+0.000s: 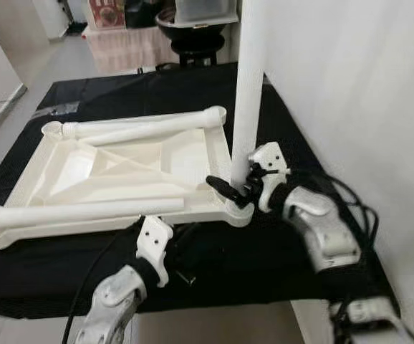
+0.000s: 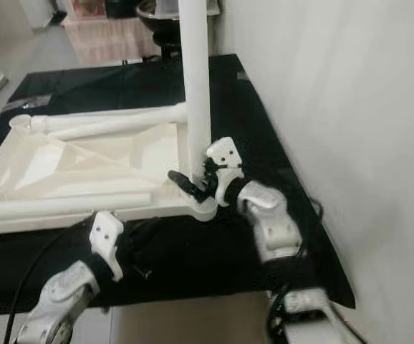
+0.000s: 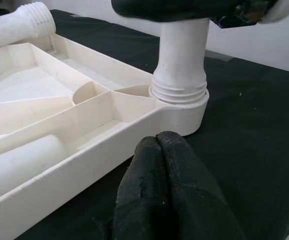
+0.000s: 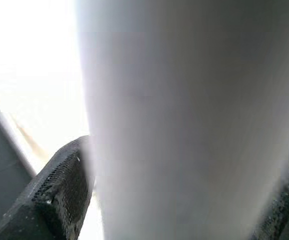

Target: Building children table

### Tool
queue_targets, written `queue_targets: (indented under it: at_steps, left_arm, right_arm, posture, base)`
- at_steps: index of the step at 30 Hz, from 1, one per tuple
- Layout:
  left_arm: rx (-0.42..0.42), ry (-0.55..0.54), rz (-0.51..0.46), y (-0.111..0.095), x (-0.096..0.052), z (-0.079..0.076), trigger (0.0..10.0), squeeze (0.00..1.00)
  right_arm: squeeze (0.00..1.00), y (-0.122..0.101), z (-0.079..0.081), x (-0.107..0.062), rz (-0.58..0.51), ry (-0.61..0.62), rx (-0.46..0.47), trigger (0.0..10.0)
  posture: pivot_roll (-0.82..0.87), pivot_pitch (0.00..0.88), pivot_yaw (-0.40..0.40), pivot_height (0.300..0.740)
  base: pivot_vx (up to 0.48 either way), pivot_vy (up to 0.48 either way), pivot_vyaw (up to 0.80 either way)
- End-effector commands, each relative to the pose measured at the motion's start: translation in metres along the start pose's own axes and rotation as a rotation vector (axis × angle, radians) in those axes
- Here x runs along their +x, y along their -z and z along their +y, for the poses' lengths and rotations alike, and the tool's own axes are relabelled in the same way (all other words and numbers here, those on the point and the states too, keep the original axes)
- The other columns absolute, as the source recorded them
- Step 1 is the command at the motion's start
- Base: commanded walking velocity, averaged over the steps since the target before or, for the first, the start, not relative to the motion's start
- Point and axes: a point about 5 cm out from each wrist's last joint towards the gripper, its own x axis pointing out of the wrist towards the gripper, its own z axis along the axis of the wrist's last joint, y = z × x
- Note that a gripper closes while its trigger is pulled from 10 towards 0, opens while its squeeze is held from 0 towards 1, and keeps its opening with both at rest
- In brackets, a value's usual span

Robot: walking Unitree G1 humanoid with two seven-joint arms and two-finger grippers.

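Observation:
An upturned white plastic tabletop (image 1: 78,168) lies on a black mat (image 1: 278,251). One white leg (image 1: 248,86) stands upright in the tabletop's near right corner socket (image 3: 184,112). My right gripper (image 1: 237,188) is shut on this leg just above the socket, and the leg (image 4: 184,120) sits between its black pads (image 4: 64,195). My left gripper (image 3: 162,145) is shut with nothing in it, low over the mat just in front of the tabletop's near edge, pointing at the socket. Loose legs lie on the tabletop: two along the far edge (image 1: 150,123), one along the near edge (image 1: 78,213).
A white wall (image 1: 350,86) runs close along the right side of the mat. Behind the mat stand a pink-draped stand (image 1: 128,46) and a black round bowl (image 1: 193,32). Pale floor (image 1: 21,100) lies to the left.

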Motion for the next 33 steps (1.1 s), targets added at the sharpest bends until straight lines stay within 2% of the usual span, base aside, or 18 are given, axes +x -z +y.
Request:
queue_targets:
  at_steps: [1,2,5,10,11,12,26,27,28,29,31,32,33]
  left_arm:
    - [-0.006,-0.007,0.014,0.005,-0.002,-0.001,10.0,0.00]
    - [-0.006,-0.007,0.014,0.005,-0.002,-0.001,10.0,0.00]
    - [0.000,0.021,0.019,0.006,-0.003,-0.004,10.0,0.00]
    - [0.000,0.034,0.021,0.007,-0.003,-0.005,10.0,0.00]
    - [-0.002,0.040,0.022,0.007,-0.003,-0.006,10.0,0.00]
    - [-0.004,0.041,0.022,0.007,-0.003,-0.007,10.0,0.00]
    - [-0.012,0.045,0.018,0.006,-0.004,-0.007,10.0,0.00]
    - [-0.013,0.046,0.015,0.005,-0.005,-0.006,10.0,0.00]
    - [-0.013,0.046,0.015,0.005,-0.005,-0.006,10.0,0.00]
    - [-0.014,0.046,0.014,0.004,-0.005,-0.006,10.0,0.00]
    - [-0.014,0.046,0.014,0.004,-0.005,-0.006,10.0,0.00]
    - [-0.014,0.043,0.012,0.004,-0.007,-0.005,10.0,0.00]
    - [-0.015,0.039,0.011,0.003,-0.008,-0.003,10.0,0.00]
  right_arm:
    - [0.00,0.004,0.005,0.005,0.033,-0.140,-0.008,10.0]
    - [0.00,0.004,0.005,0.005,0.033,-0.140,-0.008,10.0]
    - [0.00,0.006,-0.003,-0.001,0.077,-0.276,0.036,10.0]
    - [0.00,0.008,-0.005,-0.002,0.090,-0.294,0.048,10.0]
    - [0.00,0.010,-0.007,-0.003,0.100,-0.298,0.061,9.3]
    - [0.00,0.012,-0.009,-0.004,0.102,-0.287,0.073,0.0]
    - [0.00,0.032,-0.016,-0.027,0.135,-0.275,0.096,0.0]
    - [0.00,0.044,-0.015,-0.040,0.170,-0.147,0.097,0.0]
    - [0.00,0.044,-0.015,-0.040,0.170,-0.147,0.097,0.0]
    - [0.00,0.049,-0.012,-0.045,0.188,-0.081,0.102,0.0]
    - [0.00,0.049,-0.012,-0.045,0.188,-0.081,0.102,0.0]
    - [0.00,0.055,0.000,-0.041,0.174,0.061,0.119,0.0]
    - [0.00,0.063,0.018,-0.033,0.097,0.397,0.253,0.0]
  posture:
    - [-0.08,0.089,0.022,0.740]
    - [-0.08,0.089,0.022,0.740]
    - [-0.07,0.079,0.018,0.740]
    - [-0.07,0.079,0.017,0.740]
    - [-0.07,0.078,0.017,0.740]
    - [-0.07,0.082,0.017,0.740]
    - [-0.09,0.098,0.040,0.740]
    - [-0.10,0.115,0.038,0.740]
    - [-0.10,0.115,0.038,0.740]
    - [-0.10,0.118,0.034,0.740]
    - [-0.10,0.118,0.034,0.740]
    - [-0.11,0.125,0.030,0.740]
    - [-0.12,0.136,0.040,0.740]
  base:
    - [0.000,0.000,0.00]
    - [0.000,0.000,0.00]
    - [0.000,0.000,0.00]
    - [0.000,0.000,0.00]
    - [0.000,0.000,0.00]
    - [0.000,0.000,0.00]
    - [0.000,0.000,0.00]
    - [0.000,0.000,0.00]
    - [0.000,0.000,0.00]
    - [0.000,0.000,0.00]
    - [0.000,0.000,0.00]
    - [0.000,0.000,0.00]
    - [0.000,0.000,0.00]
